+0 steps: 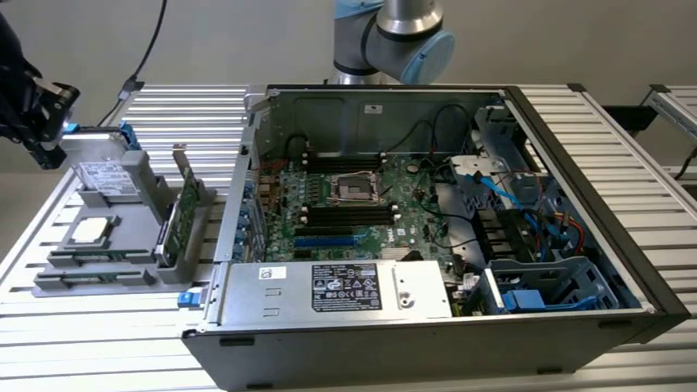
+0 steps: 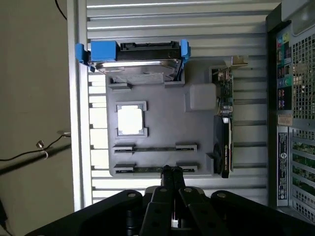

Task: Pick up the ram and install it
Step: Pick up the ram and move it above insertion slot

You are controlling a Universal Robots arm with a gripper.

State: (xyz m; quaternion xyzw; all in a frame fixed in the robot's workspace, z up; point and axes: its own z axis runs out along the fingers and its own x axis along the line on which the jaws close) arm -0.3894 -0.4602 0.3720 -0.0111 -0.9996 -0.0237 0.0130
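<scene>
The fingers [image 2: 167,177] meet high above the ram [image 2: 155,148], a thin green strip edge-on in a grey holder [image 2: 167,118].

Exterior oblique; wrist overhead; shared tray [image 2: 167,123]

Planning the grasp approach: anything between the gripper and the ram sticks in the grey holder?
Nothing visible. The black gripper hangs above the grey plastic holder; the narrow green ram sticks lie uncovered in their slots, apart from the grey blue-tabbed drive.

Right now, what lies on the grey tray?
A drive with blue tabs, a square chip, the ram in its slot and a green card. The gripper hangs high above the ram.
</scene>
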